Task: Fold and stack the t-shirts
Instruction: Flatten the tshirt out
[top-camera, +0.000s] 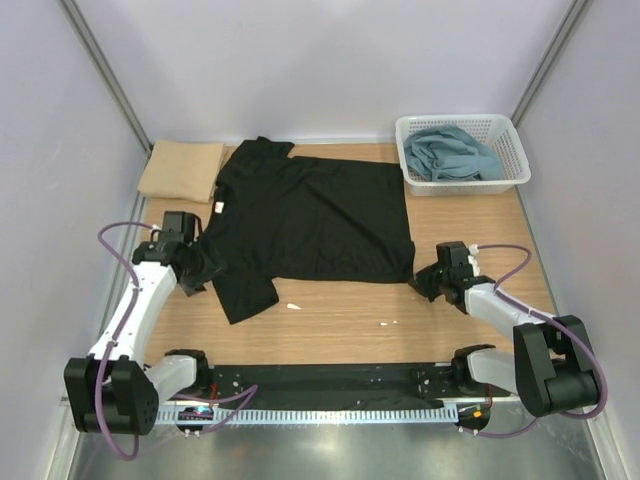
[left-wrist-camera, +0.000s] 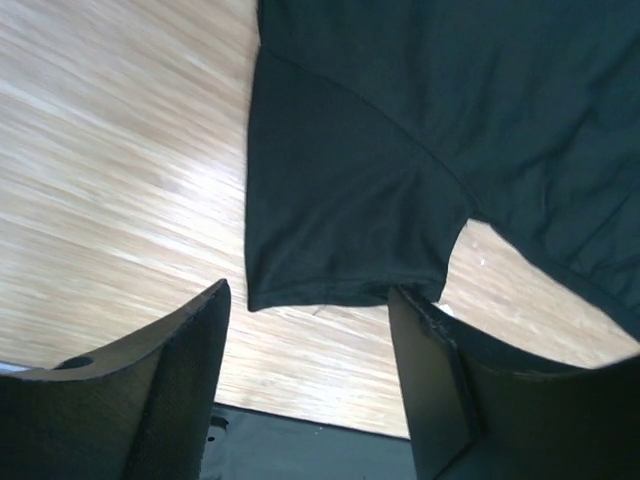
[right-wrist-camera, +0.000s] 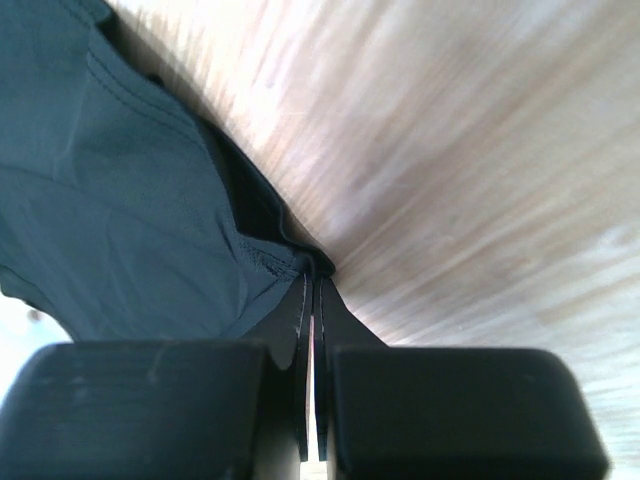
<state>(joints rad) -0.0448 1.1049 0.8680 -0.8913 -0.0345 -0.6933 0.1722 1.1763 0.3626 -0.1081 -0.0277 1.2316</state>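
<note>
A black t-shirt (top-camera: 320, 215) lies spread flat on the wooden table, collar toward the left. My left gripper (top-camera: 203, 270) hovers open over its near-left sleeve (left-wrist-camera: 340, 210), and the sleeve hem lies just beyond the fingertips with nothing between them. My right gripper (top-camera: 424, 281) is shut at the shirt's near-right hem corner, with the cloth edge (right-wrist-camera: 270, 250) pinched at its tips (right-wrist-camera: 318, 272). A folded tan-beige t-shirt (top-camera: 181, 169) rests at the back left. Dusty blue-grey t-shirts (top-camera: 452, 155) are bunched in the basket.
A white lattice basket (top-camera: 513, 160) stands at the back right. Grey walls close in the table on three sides. A black base rail (top-camera: 330, 380) runs along the near edge. Small white scraps (top-camera: 388, 323) lie on the bare wood in front of the shirt.
</note>
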